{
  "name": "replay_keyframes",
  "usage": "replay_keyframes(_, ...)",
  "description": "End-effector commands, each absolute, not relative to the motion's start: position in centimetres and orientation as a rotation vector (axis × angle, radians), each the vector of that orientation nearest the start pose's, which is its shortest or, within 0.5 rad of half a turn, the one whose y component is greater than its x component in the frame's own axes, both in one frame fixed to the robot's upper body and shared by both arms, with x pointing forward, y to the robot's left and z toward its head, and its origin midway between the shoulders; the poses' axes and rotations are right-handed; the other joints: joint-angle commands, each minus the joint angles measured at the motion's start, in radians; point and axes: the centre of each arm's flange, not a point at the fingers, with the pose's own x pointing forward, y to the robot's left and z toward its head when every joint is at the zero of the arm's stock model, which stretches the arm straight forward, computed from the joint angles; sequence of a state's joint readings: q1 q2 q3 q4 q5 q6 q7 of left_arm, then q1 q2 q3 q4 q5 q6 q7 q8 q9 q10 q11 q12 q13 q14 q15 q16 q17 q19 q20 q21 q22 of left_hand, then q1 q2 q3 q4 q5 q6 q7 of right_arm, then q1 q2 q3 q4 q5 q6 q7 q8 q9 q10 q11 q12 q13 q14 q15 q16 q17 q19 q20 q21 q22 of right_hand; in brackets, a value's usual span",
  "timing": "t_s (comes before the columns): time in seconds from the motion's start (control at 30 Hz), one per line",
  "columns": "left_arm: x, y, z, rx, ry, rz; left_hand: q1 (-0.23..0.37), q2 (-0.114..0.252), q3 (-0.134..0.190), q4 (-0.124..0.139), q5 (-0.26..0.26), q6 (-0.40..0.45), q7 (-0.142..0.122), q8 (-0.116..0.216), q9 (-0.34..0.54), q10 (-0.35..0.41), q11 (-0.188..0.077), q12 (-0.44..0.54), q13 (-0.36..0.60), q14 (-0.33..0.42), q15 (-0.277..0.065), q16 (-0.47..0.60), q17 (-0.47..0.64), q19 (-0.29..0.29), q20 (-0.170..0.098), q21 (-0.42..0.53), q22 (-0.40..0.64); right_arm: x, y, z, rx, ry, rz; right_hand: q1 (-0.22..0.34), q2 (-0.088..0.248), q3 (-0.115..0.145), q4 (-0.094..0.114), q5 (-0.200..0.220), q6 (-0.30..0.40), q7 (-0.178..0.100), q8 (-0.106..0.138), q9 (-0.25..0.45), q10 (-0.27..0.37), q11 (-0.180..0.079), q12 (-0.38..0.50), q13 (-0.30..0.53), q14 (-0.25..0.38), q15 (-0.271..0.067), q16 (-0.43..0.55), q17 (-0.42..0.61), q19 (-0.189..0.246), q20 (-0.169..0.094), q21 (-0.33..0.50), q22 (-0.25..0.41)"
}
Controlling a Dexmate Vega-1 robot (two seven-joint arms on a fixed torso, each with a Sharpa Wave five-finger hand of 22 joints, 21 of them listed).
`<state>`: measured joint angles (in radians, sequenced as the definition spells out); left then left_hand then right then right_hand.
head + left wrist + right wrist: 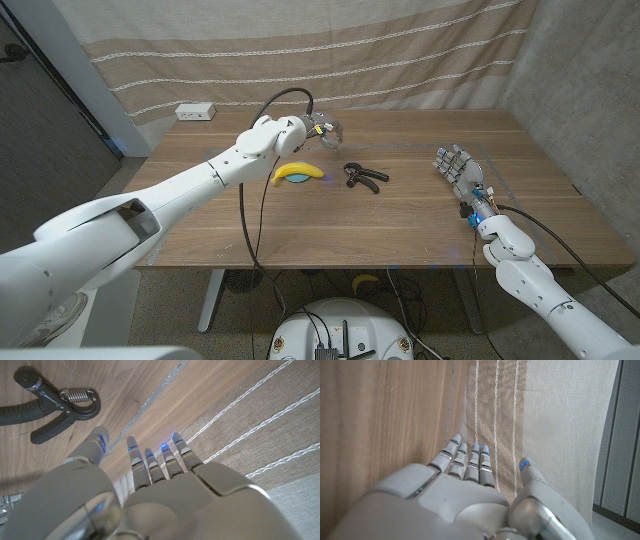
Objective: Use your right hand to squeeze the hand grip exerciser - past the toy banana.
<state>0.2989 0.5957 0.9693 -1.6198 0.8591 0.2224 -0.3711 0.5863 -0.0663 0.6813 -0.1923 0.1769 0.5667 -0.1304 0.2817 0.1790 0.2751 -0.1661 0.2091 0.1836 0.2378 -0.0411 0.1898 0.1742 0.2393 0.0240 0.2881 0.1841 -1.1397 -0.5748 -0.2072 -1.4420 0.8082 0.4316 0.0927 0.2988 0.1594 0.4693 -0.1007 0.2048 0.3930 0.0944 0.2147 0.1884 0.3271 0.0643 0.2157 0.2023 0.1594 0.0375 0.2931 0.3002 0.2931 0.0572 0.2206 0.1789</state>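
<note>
Head view — both hands empty, the hand grip exerciser (361,176) lying untouched at mid-table.

Nearest, at the table's right side, the right hand (458,168) stands with fingers extended and apart, holding nothing, well apart from the exerciser. Farther in, the toy banana (298,173) lies just left of the exerciser. Beyond the banana, the left hand (322,130) hovers with fingers spread — the left wrist view shows it released, near the exerciser's coiled spring (79,395). A power strip (196,112) sits at the far left edge.
</note>
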Motion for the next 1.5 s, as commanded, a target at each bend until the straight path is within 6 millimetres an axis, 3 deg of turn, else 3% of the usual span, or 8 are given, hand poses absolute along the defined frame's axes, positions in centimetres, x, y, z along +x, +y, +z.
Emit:
replay_keyframes(0.03,63.4,7.8,10.0,1.914,-0.654,-0.104,0.022,0.001,-0.007,0.002,-0.006,0.015,0.004,0.007,0.003,0.016,-0.001,0.005,0.004,0.013,-0.065,0.006,0.003,0.009,-0.001,0.001,0.002,58.9,-35.4,-9.7,0.192,-0.632,0.162,-0.004,0.007,-0.003,0.001,0.007,0.01,-0.001,0.005,0.005,0.01,0.003,0.006,0.006,0.012,0.001,0.011,0.004,0.007,0.001,0.004,0.006)
replay_keyframes(0.43,64.1,7.5,9.2,1.893,-0.697,-0.116,0.058,-0.009,-0.022,0.004,-0.008,0.041,0.008,0.01,0.004,0.044,-0.015,0.008,0.004,0.025,-0.077,0.007,0.003,0.035,-0.018,0.006,0.003,59.1,-35.4,-9.6,0.192,-0.627,0.164,-0.006,0.007,-0.004,0.002,0.006,0.017,0.0,0.005,0.005,0.018,0.007,0.008,0.007,0.016,0.001,0.014,0.007,0.009,0.002,0.004,0.006)
replay_keyframes(0.87,64.8,7.1,8.1,1.888,-0.769,-0.112,0.127,-0.031,-0.049,0.004,-0.007,0.07,-0.006,0.018,0.01,0.088,-0.036,0.009,0.005,0.063,-0.107,0.014,0.004,0.086,-0.033,0.016,0.004,59.2,-35.5,-9.7,0.195,-0.624,0.167,-0.009,0.007,-0.004,0.002,0.006,0.025,0.002,0.005,0.006,0.024,0.01,0.01,0.008,0.021,0.002,0.016,0.009,0.009,0.002,0.004,0.007)
replay_keyframes(1.0,65.0,7.0,7.8,1.874,-0.782,-0.128,0.142,-0.035,-0.057,0.005,-0.007,0.076,-0.004,0.02,0.012,0.103,-0.031,0.011,0.005,0.075,-0.115,0.016,0.004,0.096,-0.036,0.018,0.005,59.3,-35.6,-9.7,0.196,-0.623,0.167,-0.009,0.007,-0.004,0.003,0.006,0.027,0.003,0.006,0.006,0.024,0.01,0.01,0.008,0.023,0.002,0.017,0.01,0.009,0.002,0.004,0.007)
replay_keyframes(1.5,65.8,6.5,7.2,1.866,-0.78,-0.152,0.162,-0.009,-0.066,0.017,-0.005,0.072,0.007,0.013,0.011,0.11,-0.027,0.006,0.006,0.081,-0.11,0.016,0.008,0.101,-0.032,0.017,0.007,59.5,-35.8,-9.7,0.197,-0.62,0.165,-0.011,0.007,-0.004,0.003,0.006,0.031,0.004,0.004,0.007,0.03,0.012,0.01,0.009,0.027,0.002,0.019,0.013,0.01,0.003,0.004,0.007)
